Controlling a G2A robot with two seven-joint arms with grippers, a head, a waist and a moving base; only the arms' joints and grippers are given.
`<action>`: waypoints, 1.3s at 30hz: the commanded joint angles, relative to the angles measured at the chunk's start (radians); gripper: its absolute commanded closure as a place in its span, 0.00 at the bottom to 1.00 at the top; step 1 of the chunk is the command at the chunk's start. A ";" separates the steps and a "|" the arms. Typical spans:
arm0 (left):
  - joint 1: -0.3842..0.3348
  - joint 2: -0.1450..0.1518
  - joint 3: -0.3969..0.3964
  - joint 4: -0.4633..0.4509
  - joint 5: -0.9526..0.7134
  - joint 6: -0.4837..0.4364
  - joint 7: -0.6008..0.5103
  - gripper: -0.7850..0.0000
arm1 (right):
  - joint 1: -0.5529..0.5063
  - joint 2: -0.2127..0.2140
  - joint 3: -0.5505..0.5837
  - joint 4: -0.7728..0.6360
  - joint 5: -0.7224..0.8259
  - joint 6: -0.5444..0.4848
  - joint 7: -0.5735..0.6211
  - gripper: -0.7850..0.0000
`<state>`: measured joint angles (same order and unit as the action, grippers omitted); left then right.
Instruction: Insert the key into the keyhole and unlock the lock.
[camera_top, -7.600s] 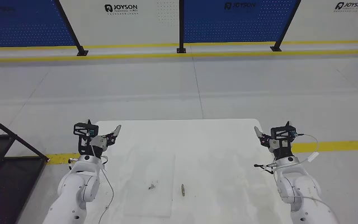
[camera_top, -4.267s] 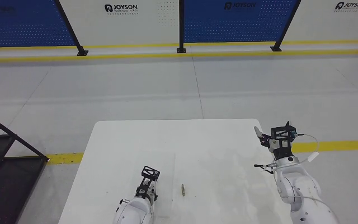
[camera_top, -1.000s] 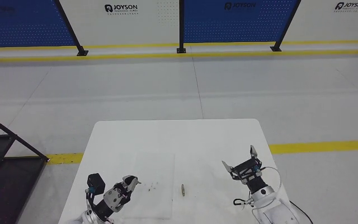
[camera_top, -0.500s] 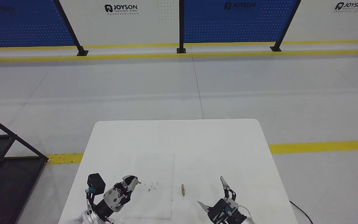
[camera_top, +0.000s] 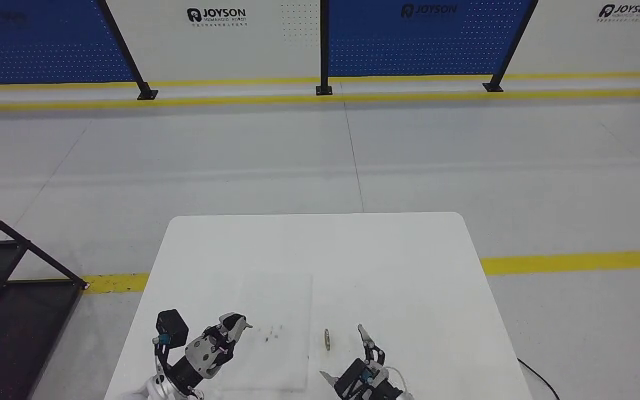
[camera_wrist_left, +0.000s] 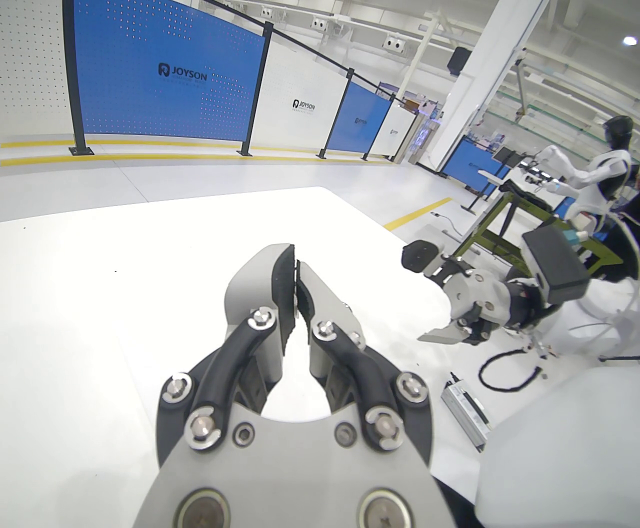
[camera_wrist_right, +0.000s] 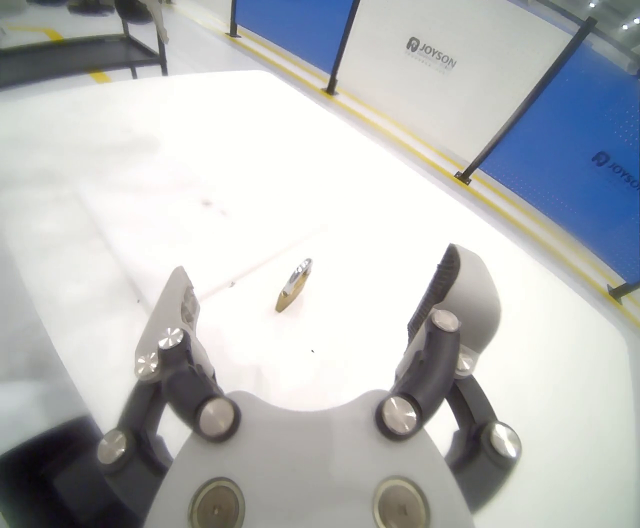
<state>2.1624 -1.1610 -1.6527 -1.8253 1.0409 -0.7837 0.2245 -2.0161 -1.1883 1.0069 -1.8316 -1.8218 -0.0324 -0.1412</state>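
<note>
Barely begun: the lock (camera_top: 326, 339) lies ungripped on the desk (camera_top: 380, 250). The right gripper (camera_top: 343, 354) waits at its 5 o'clock, jaws wide open. The left gripper (camera_wrist_left: 295, 260) has its jaws closed, key unconfirmed. Insertion remains.

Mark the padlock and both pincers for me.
padlock (camera_wrist_right: 292, 294), right wrist view, on its brass body.
right pincer (camera_wrist_right: 315, 261), right wrist view, midway between its open fingertips.
left pincer (camera_wrist_left: 296, 261), left wrist view, where its shut fingertips meet.
</note>
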 joint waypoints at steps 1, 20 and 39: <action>0.000 0.000 0.000 0.000 0.000 0.000 0.000 1.00 | 0.021 -0.006 -0.025 0.024 -0.002 0.018 0.034 0.00; 0.000 0.000 0.000 0.000 0.000 0.000 0.000 1.00 | 0.225 -0.062 -0.138 0.227 0.226 0.048 0.202 0.15; 0.000 0.000 0.000 0.000 0.000 0.000 0.000 1.00 | 0.276 -0.080 -0.172 0.310 0.300 0.066 0.178 0.55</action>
<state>2.1624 -1.1610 -1.6527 -1.8253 1.0409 -0.7837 0.2245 -1.7436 -1.2670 0.8375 -1.5249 -1.5234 0.0320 0.0376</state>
